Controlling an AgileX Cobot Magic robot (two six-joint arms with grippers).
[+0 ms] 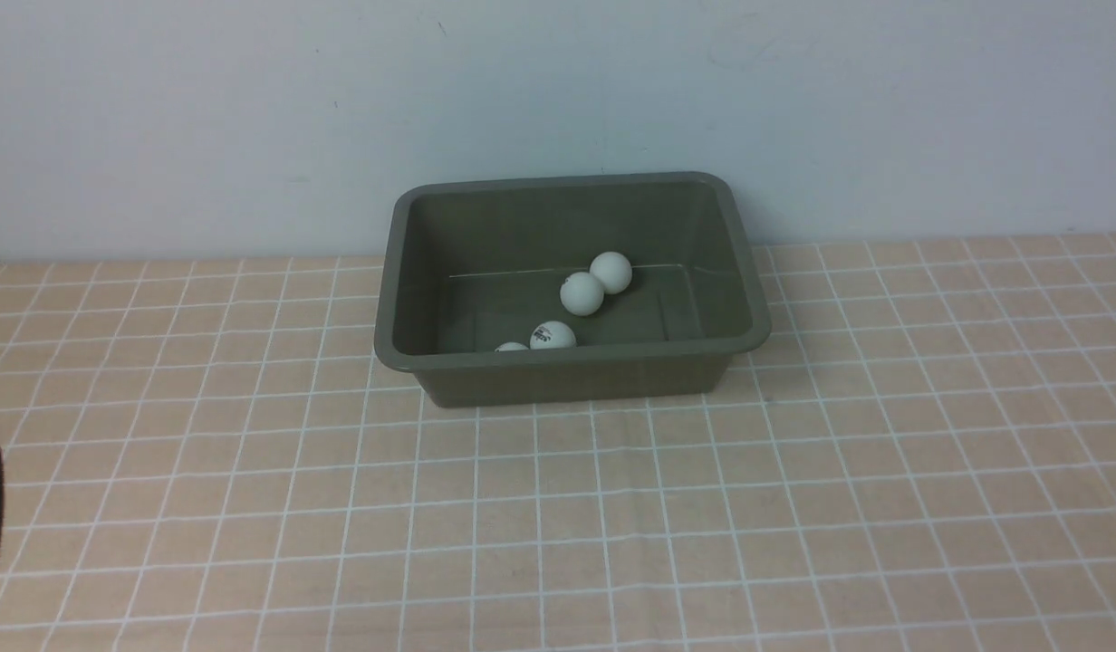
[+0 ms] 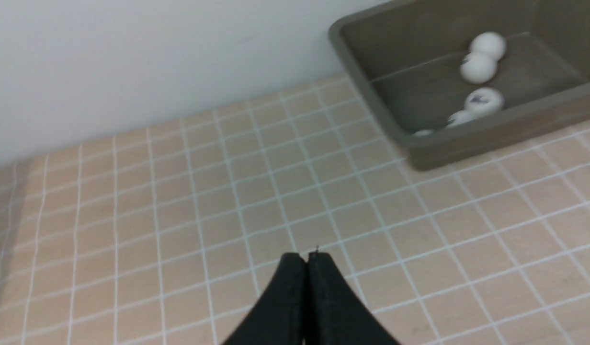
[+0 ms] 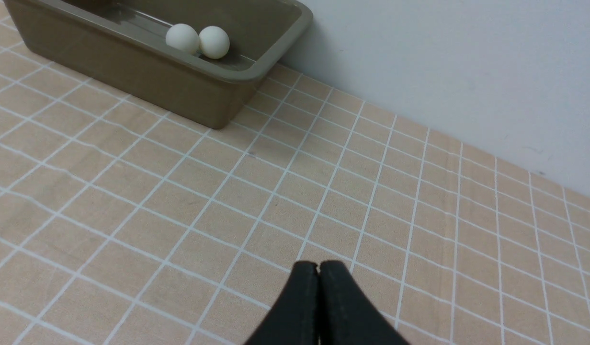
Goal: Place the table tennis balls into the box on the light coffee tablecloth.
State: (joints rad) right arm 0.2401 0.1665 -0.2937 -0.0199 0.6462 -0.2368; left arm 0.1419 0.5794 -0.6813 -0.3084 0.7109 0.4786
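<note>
In the box [image 1: 572,367], 5 table tennis balls [image 2: 478,67].

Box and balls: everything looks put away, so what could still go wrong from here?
1. The front view shows only four table tennis balls in the box; the left wrist view shows a fifth behind the near wall, so a front-only count may read short.
2. The light coffee tablecloth is slightly wrinkled; snagging it could shift the box.

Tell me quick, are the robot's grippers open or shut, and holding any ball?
Left gripper: shut, holding nothing.
Right gripper: shut, holding nothing.
</note>
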